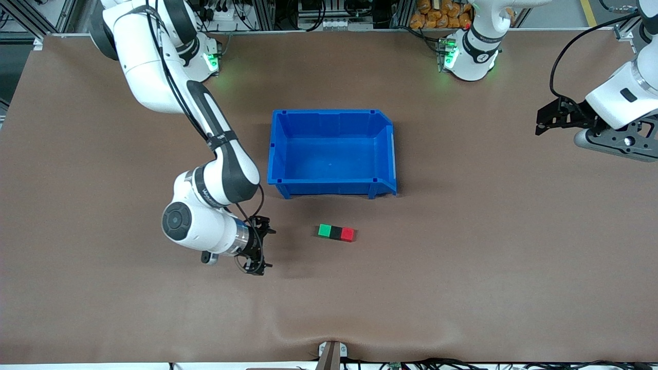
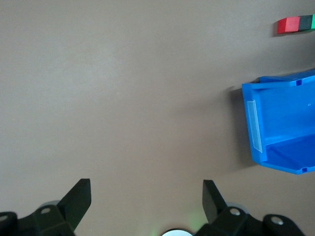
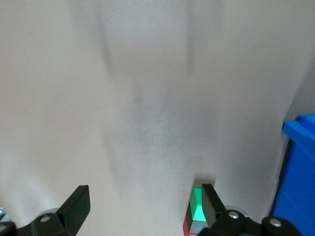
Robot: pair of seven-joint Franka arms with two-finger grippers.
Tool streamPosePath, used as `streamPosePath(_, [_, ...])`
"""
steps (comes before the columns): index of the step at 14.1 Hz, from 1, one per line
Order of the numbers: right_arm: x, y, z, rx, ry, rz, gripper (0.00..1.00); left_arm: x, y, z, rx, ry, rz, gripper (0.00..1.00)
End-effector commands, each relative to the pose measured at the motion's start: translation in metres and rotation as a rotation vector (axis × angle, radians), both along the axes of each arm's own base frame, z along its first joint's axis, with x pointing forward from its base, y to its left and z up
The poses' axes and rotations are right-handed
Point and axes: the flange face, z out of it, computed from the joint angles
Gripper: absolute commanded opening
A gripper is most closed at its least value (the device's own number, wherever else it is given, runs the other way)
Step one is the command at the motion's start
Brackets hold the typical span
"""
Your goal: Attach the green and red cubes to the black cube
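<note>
Nearest the front camera, the right gripper [image 1: 259, 245] sits low over the brown table [image 1: 462, 257], its fingers spread wide and holding nothing. It lies toward the right arm's end of the table from the cube row, clearly apart from it in the front view. The right arm reaches down from its base along the top of the table and bends at the wrist so that the gripper points mostly downward.

Three cubes lie in one straight row on the table, touching face to face: the green cube [image 1: 324, 230] at the right arm's end, the black cube [image 1: 336, 233] in the middle, the red cube [image 1: 348, 234] at the left arm's end. The row sits just nearer the front camera than the blue bin [image 1: 280, 149], with a strip of bare table between them. In the right wrist view the green cube [image 3: 197, 207] shows beside one finger, partly hidden by it.

The bin stands upright near the table's middle, nothing visible inside it.

The left gripper [image 1: 546, 119] hangs in the air over the table's edge at the left arm's end, well apart from bin and cubes. Its fingers [image 2: 78, 199] are spread, nothing between them. That arm waits.
</note>
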Motion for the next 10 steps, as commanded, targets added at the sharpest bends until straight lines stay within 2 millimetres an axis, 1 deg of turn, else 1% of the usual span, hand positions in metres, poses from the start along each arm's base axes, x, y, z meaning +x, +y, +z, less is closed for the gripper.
streamPosePath(1, [0.001, -0.007, 0.021, -0.014, -0.02, 0.027, 1.0, 0.004, -0.001, 0.005, 0.01, -0.026, -0.019, 1.0])
streamPosePath(4, [0.001, -0.008, 0.023, -0.015, -0.024, 0.032, 1.0, 0.017, 0.003, -0.002, 0.005, -0.061, -0.011, 1.0])
streamPosePath(5, [0.002, -0.01, 0.026, -0.016, -0.038, 0.059, 1.0, 0.021, 0.003, -0.003, 0.003, -0.078, -0.011, 1.0])
streamPosePath(6, [0.003, -0.014, 0.037, -0.01, -0.059, 0.086, 1.0, 0.021, 0.002, -0.002, 0.002, -0.087, -0.013, 1.0])
streamPosePath(7, [0.005, -0.019, 0.045, -0.008, -0.067, 0.09, 1.0, 0.021, 0.002, -0.002, 0.002, -0.087, -0.013, 1.0])
streamPosePath(8, [0.005, -0.03, 0.052, -0.008, -0.053, 0.093, 1.0, 0.021, 0.003, -0.001, 0.001, -0.09, -0.011, 1.0])
streamPosePath(10, [0.002, -0.049, 0.065, -0.013, -0.006, 0.16, 1.0, 0.021, 0.006, -0.001, 0.002, -0.089, -0.007, 1.0])
